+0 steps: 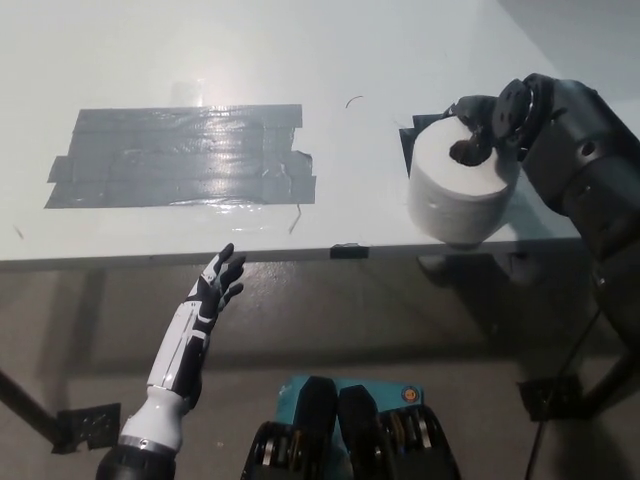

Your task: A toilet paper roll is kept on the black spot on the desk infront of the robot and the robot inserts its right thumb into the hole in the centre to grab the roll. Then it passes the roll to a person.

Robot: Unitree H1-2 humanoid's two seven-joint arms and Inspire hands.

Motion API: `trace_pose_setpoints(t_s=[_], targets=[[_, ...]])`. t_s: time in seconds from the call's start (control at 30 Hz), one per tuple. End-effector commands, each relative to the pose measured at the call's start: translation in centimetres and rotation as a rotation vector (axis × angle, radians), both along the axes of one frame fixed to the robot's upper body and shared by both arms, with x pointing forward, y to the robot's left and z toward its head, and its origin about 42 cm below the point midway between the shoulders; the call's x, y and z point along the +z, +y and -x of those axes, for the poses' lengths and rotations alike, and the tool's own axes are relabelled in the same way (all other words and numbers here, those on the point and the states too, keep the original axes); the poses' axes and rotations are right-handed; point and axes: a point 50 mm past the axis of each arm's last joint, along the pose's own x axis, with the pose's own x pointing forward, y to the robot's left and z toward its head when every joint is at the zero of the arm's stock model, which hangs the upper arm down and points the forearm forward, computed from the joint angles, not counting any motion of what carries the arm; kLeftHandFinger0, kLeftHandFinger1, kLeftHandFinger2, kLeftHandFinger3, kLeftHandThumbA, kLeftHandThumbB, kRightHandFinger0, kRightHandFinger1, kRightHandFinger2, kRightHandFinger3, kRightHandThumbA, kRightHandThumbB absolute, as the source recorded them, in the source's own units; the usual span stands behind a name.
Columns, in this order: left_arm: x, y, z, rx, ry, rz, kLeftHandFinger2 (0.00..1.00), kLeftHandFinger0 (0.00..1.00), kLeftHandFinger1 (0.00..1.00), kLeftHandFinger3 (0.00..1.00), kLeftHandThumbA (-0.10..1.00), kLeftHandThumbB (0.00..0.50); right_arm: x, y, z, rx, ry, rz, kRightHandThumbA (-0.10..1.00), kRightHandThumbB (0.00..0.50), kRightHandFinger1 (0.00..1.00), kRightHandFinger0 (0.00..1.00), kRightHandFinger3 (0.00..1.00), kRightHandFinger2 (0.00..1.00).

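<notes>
The white, soft-sided toilet paper roll [457, 190] stands on end near the desk's front edge, towards the right, over a black patch [408, 140] of which only a sliver shows at its far left side. It looks light and squashy, so the stiff cardboard core at its centre hole is the sound place to hold it; squeezing the wall would likely dent it. The black right hand [487, 125] lies over the top of the roll with its thumb down in the hole and the other fingers curled against the outer rim, clamped on it. The pale glossy desk [350, 60] ends just in front of the roll, so lifting clear needs little travel. The grey tape patch [180, 155] lies well apart to the left. The white left hand [215, 285] is held out just in front of the desk's front edge, fingers loosely apart, holding nothing.
</notes>
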Motion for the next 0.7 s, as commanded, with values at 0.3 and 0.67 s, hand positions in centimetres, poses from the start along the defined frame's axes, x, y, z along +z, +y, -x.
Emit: trace_pose_setpoints(t_s=[0.3,0.67], targets=[[2.0,-0.1,-1.0,-0.027,-0.072,0.003,1.0,1.0,1.0,1.0,1.0,0.169,0.6,-1.0,-0.5,-0.032,-0.229,-0.104,-0.1,0.183,0.65,0.23,0.83,0.82],[2.1,0.1,-1.4,-0.03,-0.073,-0.011,1.0,1.0,1.0,1.0,1.0,0.167,3.8,-5.0,-0.8,-0.154,-0.515,-0.571,-0.1,0.174,0.64,0.1,0.86,0.89]])
